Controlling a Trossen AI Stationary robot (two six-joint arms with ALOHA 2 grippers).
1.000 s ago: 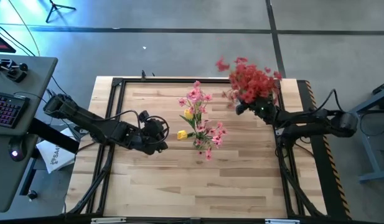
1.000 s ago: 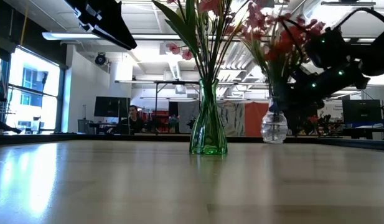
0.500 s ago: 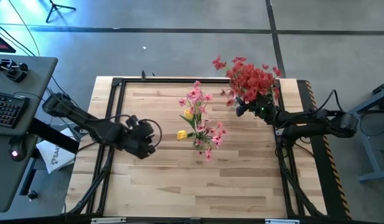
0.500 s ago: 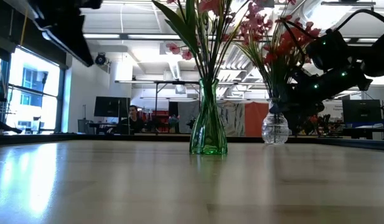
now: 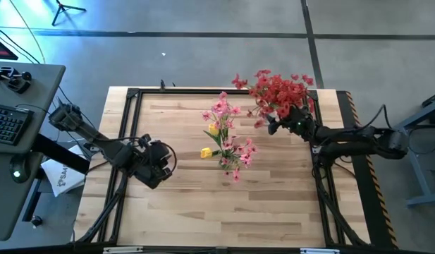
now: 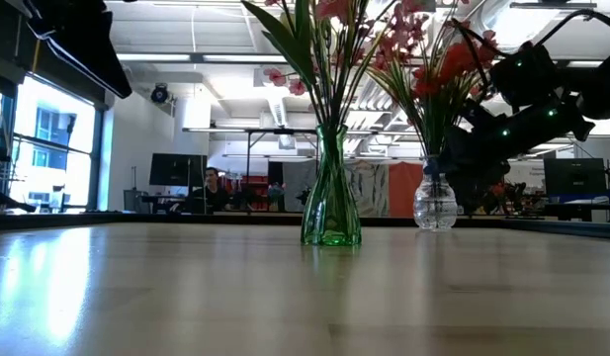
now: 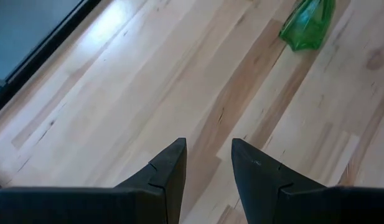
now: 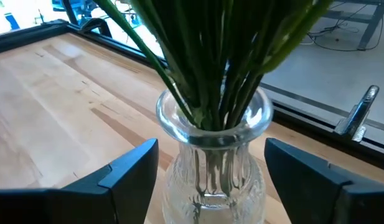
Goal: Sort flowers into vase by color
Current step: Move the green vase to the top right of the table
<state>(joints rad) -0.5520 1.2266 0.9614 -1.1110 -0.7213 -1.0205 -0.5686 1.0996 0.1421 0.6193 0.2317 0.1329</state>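
Observation:
A green glass vase stands near the table's middle, holding pink flowers and a few yellow blooms. A clear glass vase with red flowers stands on its base near the far right corner. My right gripper is open, with one finger on each side of the clear vase's body. My left gripper is open and empty. It hovers over bare wood left of the green vase, near the table's left edge. My right gripper comes level from the table's right side, its fingers close beside the clear vase's body below the neck. I cannot tell whether they touch the glass. The vase stands upright on the table.
A black rail frame runs around the wooden top. A desk with a keyboard sits beyond the left edge. Bare wood fills the near half of the table. A person sits far back in the room.
My left gripper has drawn back from the green vase toward the table's left and near edges. The red bouquet has swung toward the table's left, while the clear vase's base stayed about where it was.

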